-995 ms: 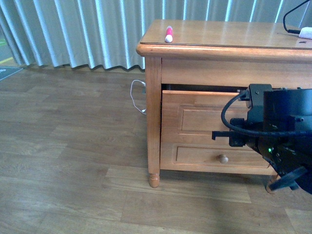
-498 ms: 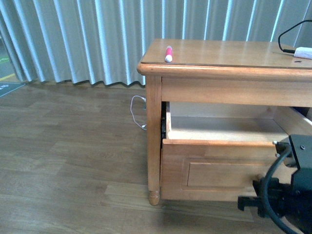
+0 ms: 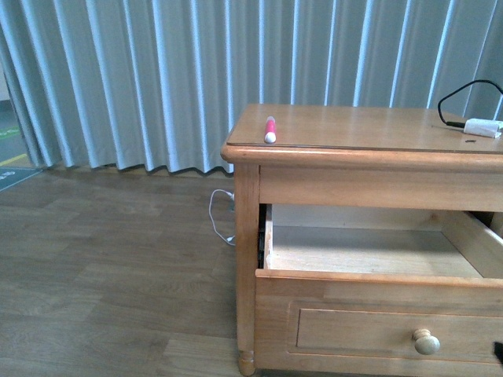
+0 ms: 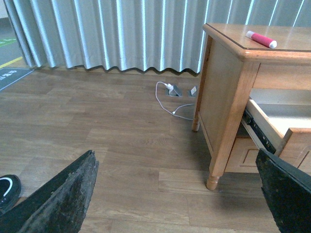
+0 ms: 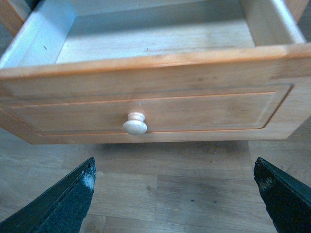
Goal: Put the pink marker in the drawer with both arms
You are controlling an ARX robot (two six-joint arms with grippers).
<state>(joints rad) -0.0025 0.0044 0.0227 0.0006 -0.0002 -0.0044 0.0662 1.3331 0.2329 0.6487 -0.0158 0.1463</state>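
The pink marker [image 3: 269,129] lies on the cabinet top near its left front corner, also seen in the left wrist view [image 4: 261,39]. The drawer [image 3: 354,278] stands pulled out and empty, its round knob [image 3: 426,342] facing me. My right gripper [image 5: 174,201] is open, low in front of the drawer front [image 5: 204,104], a little back from the knob [image 5: 135,124] and touching nothing. My left gripper [image 4: 175,199] is open over the floor, left of the cabinet. Neither arm shows clearly in the front view.
A white plug-like box [image 3: 481,126] with a black cable sits on the cabinet top at the right. A white cable [image 4: 170,99] trails on the wood floor by the cabinet leg [image 4: 212,182]. A shoe [image 4: 7,189] shows at the floor's edge. Grey curtains [image 3: 157,78] hang behind.
The drawer has gone from barely open to pulled wide open. The right arm has dropped out of the front view, and the view has shifted up and back.
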